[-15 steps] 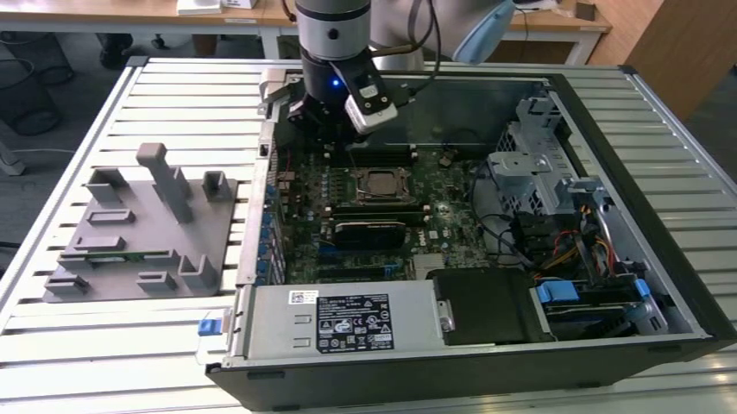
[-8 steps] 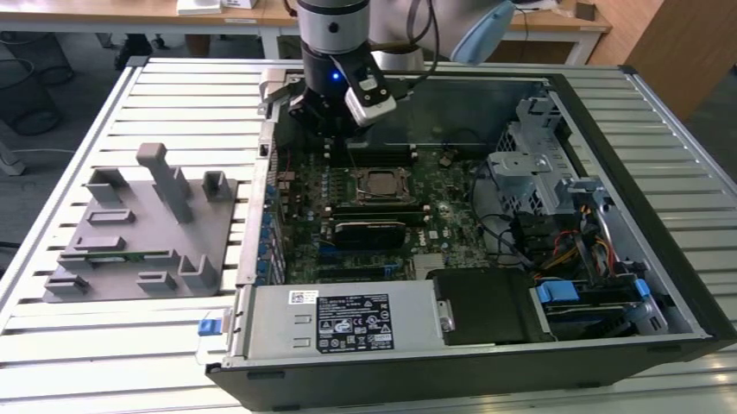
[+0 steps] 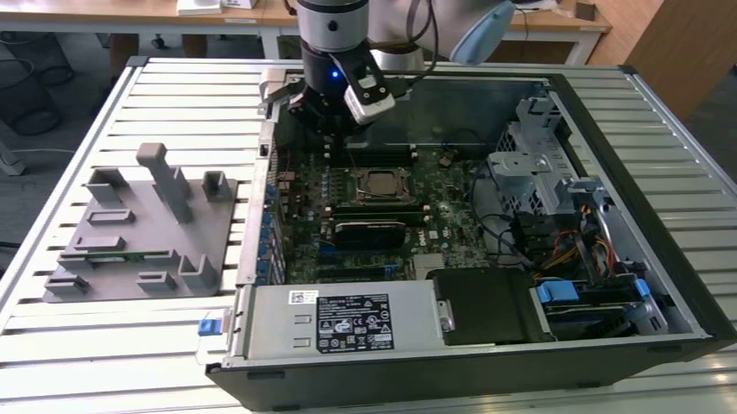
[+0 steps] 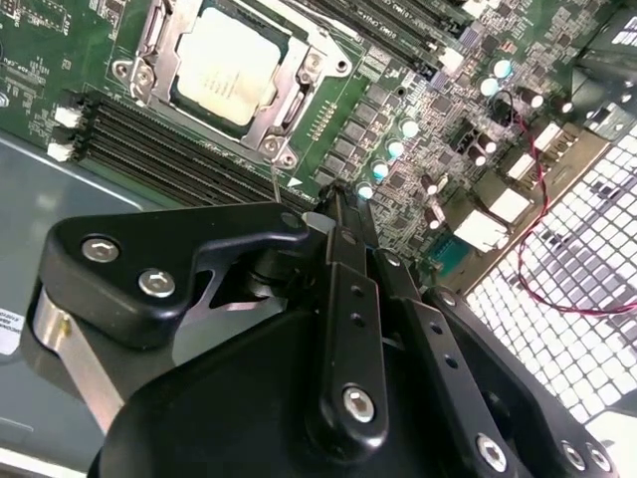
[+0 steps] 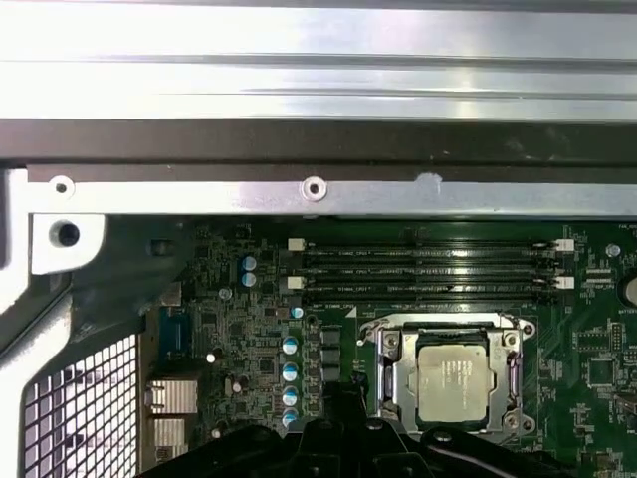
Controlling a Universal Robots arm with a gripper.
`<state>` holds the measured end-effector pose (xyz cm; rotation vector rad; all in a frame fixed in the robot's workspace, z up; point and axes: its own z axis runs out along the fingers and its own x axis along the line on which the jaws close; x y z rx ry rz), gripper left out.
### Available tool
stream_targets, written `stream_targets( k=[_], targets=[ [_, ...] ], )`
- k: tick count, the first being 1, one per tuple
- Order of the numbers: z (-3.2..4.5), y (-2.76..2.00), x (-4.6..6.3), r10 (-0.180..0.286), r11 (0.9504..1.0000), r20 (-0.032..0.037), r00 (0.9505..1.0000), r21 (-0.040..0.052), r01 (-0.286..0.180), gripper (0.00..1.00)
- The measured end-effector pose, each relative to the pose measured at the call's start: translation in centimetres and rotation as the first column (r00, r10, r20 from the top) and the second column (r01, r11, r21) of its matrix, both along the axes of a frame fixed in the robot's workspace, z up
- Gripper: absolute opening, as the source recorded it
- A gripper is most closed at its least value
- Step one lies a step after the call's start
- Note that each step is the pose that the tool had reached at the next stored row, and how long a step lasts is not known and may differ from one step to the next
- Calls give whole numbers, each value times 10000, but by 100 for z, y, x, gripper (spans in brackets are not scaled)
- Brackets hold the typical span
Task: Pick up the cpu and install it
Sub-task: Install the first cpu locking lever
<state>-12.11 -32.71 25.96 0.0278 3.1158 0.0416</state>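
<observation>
The small flat square cpu with its shiny silver lid (image 3: pixel 381 184) sits seated in the metal socket frame (image 3: pixel 381 185) near the middle of the green motherboard (image 3: pixel 345 216) inside the open black computer case (image 3: pixel 645 259), which lies on its side on the slatted metal table (image 3: pixel 173 86). In both wrist views the cpu (image 4: pixel 229 62) (image 5: pixel 457 381) lies flat within the socket frame (image 4: pixel 299 95) (image 5: pixel 386 383), just beside the row of black memory slots (image 4: pixel 169 144) (image 5: pixel 428 271). The black gripper (image 3: pixel 334 121) hangs over the motherboard's far edge, near the case wall and apart from the cpu, touching nothing. In the second wrist view its fingers (image 4: pixel 343 224) stand pressed together with no gap between them and nothing held. On the exterior view's left, outside the case, a grey plastic fixture plate with upright blocks (image 3: pixel 138 224) rests on the table. A black rectangular heatsink block (image 3: pixel 368 231) lies on the motherboard just on the nearer side of the socket, and a silver power supply box with a label (image 3: pixel 334 319) sits in the case's near corner.
</observation>
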Motion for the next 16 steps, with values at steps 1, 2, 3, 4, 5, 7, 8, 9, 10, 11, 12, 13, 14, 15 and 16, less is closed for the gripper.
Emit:
stream_targets(
  k=[1,2,3,4,5,7,8,9,10,11,12,13,14,15,16],
  targets=[
    [0,5,-1,0,10000,0,10000,0,0,11],
    [0,13,-3,1,10000,0,10000,0,-1,11],
    [0,22,-4,0,10000,0,10000,0,0,11],
    [0,30,-6,1,10000,0,10000,-1,-1,11],
    [0,34,-10,1,10000,-1,10000,-1,-1,11],
    [0,40,-26,1,10000,1,10000,0,-1,11],
    [-1,45,-33,1,10000,3,10000,0,-1,11],
    [-2,54,-39,1,10000,3,10000,0,-1,11],
    [-2,67,-43,1,10000,3,10000,0,-1,11],
    [-2,84,-45,1,10000,3,10000,0,-1,11],
    [-3,102,-45,2,10000,4,10000,1,-2,11],
    [-4,122,-46,4,10000,3,10000,0,-4,11],
    [-6,138,-47,6,10000,3,10000,0,-6,11],
    [-8,149,-49,11,10000,3,10000,0,-11,11],
    [-12,158,-51,18,10000,3,10000,0,-18,11]
  ],
)
